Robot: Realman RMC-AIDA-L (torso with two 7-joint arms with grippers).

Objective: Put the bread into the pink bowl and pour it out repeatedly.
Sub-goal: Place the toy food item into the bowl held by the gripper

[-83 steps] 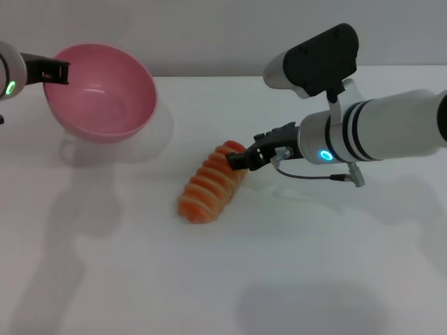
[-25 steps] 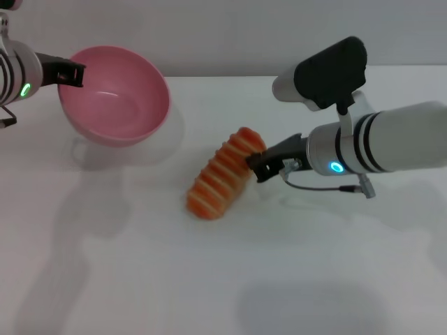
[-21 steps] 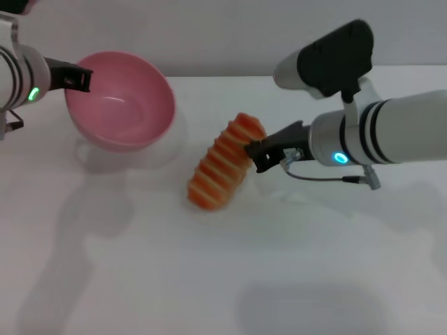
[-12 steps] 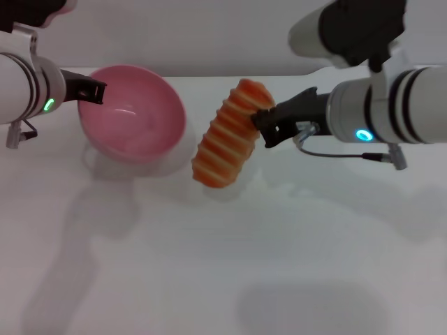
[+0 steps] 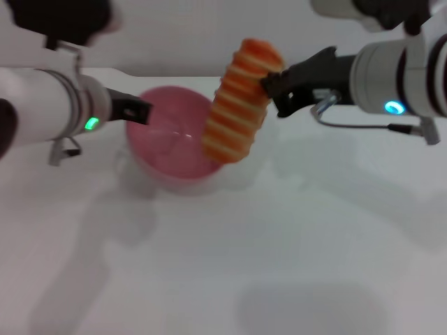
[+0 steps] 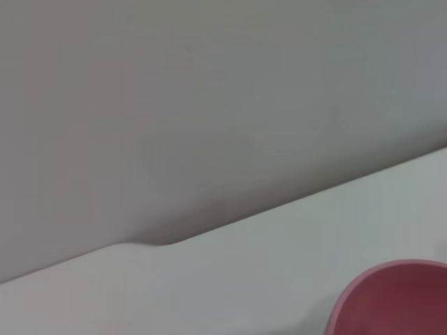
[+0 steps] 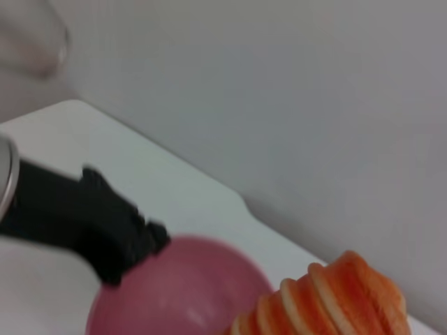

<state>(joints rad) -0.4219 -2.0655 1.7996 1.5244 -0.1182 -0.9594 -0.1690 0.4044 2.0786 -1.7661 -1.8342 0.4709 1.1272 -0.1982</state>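
The bread [image 5: 239, 103] is in the air, held steeply tilted with its upper end high and its lower end hanging down over the pink bowl [image 5: 174, 142], at the side of the bowl that is toward the robot's right. In the head view the lower end of the loaf overlaps the bowl's rim and inner wall, but I cannot tell if it touches the bowl or only hangs in front of it. The orange-brown body and the pale cream stripes across it are seen clearly, and no part of the loaf rests on the table [image 5: 293, 244]. The right gripper [image 5: 272, 85] is clenched on the upper part of the bread, its black fingers pressing the loaf from the right side, and the right arm reaches in from the right edge. In the right wrist view the bread [image 7: 335, 300] shows low in the picture just beside the pink bowl [image 7: 174, 293]. The left gripper [image 5: 140, 112] grasps the rim of the pink bowl on the side toward the robot's left, its dark fingers closed on the edge, and in the right wrist view the left gripper [image 7: 133, 241] appears as a black shape at the rim. The bowl is slightly tipped, with its opening turned toward the bread, and its inside is seen with nothing lying in it. The left wrist view shows only a part of the pink bowl [image 6: 391, 300], the white table [image 6: 209, 279] and the grey wall [image 6: 209, 105] behind it.
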